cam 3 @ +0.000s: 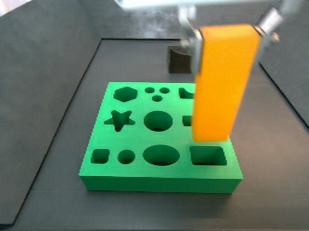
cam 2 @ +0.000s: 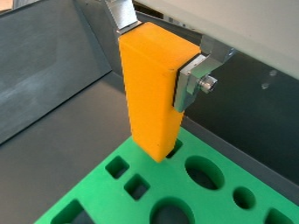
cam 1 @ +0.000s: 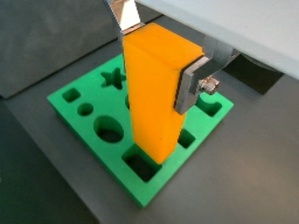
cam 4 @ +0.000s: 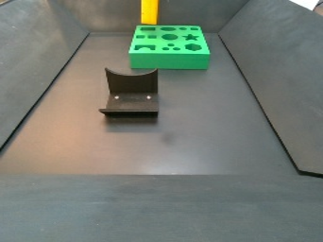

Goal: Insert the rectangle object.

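My gripper (cam 1: 156,48) is shut on the rectangle object (cam 1: 158,96), a tall orange-yellow block held upright by its top end. The silver fingers (cam 2: 191,77) press its two opposite sides. In a side view the gripper (cam 3: 225,29) holds the block (cam 3: 226,81) over the near right corner of the green board (cam 3: 133,171). The block's lower end stands just above and behind the rectangular hole (cam 3: 208,155). I cannot tell whether it touches the board. In both wrist views the block's foot appears over the board (cam 2: 111,197).
The board has several other shaped holes, among them a star (cam 3: 118,119) and a large round one (cam 3: 158,120). The dark fixture (cam 4: 130,95) stands on the grey floor in front of the board (cam 4: 171,57). Sloped grey walls (cam 4: 51,66) enclose the floor.
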